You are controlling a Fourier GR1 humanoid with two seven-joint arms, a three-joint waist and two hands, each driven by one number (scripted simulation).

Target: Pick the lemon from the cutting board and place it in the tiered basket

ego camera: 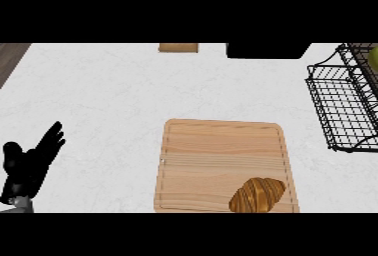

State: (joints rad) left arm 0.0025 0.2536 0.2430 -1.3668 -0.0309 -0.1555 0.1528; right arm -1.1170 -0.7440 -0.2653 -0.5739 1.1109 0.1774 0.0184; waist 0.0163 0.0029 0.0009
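Left hand (28, 165) rests at the table's (103, 95) left edge, fingers (50, 140) straight, pointing up, holding nothing. To their right lies the cutting board (221, 155), bearing a croissant (257, 195) angled up-right. Far right, the wire basket (343, 110); something yellow-green (367, 56) peeks inside, perhaps the lemon.

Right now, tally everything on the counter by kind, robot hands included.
Cutting board: 1
Croissant: 1
Tiered basket: 1
Yellow-green item in the basket: 1
Black object at the far edge: 1
Wooden item at the far edge: 1
Left robot hand: 1
Total: 7
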